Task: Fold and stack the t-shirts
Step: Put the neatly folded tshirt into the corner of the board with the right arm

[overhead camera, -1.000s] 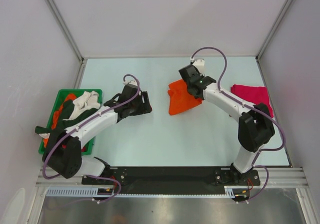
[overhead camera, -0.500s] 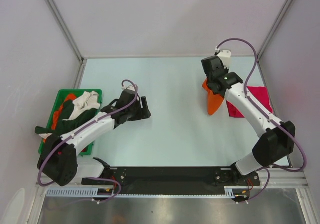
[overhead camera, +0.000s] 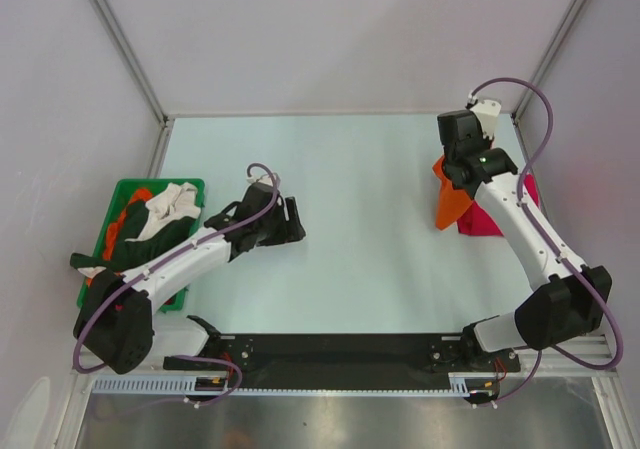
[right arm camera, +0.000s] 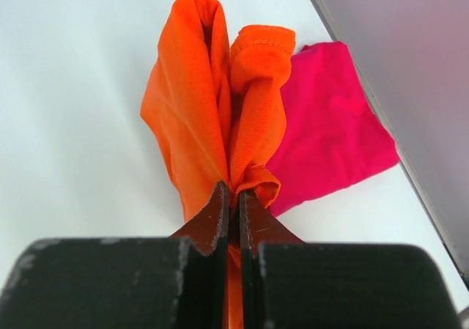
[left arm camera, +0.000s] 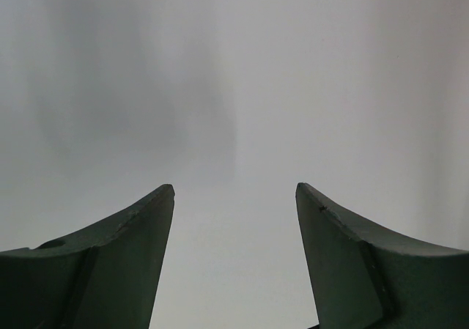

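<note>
My right gripper (overhead camera: 455, 174) (right arm camera: 233, 191) is shut on the bright orange t-shirt (overhead camera: 449, 201) (right arm camera: 205, 102), which hangs bunched from its jaws above the table at the far right. The folded magenta-red t-shirt (overhead camera: 512, 197) (right arm camera: 330, 124) lies flat on the table just right of it, partly under the hanging orange cloth. My left gripper (overhead camera: 291, 221) (left arm camera: 234, 197) is open and empty, low over bare table left of centre. Dark green, cream and orange t-shirts (overhead camera: 150, 224) lie piled in the green bin.
The green plastic bin (overhead camera: 110, 194) stands at the left table edge beside my left arm. The enclosure's right wall and frame post (overhead camera: 560, 39) stand close to the right gripper and the magenta-red shirt.
My right gripper has carried the orange t-shirt from the table's middle to the far right, beside the magenta-red one. The left gripper has hardly moved.
</note>
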Action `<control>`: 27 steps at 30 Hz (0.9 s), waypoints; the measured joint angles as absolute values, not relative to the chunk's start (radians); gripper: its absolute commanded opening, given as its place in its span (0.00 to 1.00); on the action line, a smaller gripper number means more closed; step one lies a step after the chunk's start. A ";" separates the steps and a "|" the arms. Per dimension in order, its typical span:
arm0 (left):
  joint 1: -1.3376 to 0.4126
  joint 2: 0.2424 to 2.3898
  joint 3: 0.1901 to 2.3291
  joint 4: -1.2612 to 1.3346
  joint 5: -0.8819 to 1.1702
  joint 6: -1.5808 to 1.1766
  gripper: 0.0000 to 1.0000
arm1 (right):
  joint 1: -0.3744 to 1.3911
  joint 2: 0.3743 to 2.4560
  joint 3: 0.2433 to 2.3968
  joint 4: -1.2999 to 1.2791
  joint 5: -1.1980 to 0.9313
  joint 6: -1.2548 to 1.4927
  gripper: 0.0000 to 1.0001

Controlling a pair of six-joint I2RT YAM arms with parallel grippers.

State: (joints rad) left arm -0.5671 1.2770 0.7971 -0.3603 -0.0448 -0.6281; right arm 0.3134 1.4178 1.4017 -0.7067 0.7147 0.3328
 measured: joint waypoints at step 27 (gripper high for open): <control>-0.625 1.279 0.789 -0.348 -0.003 -0.628 0.73 | 0.080 1.399 1.238 -0.782 0.715 0.389 0.00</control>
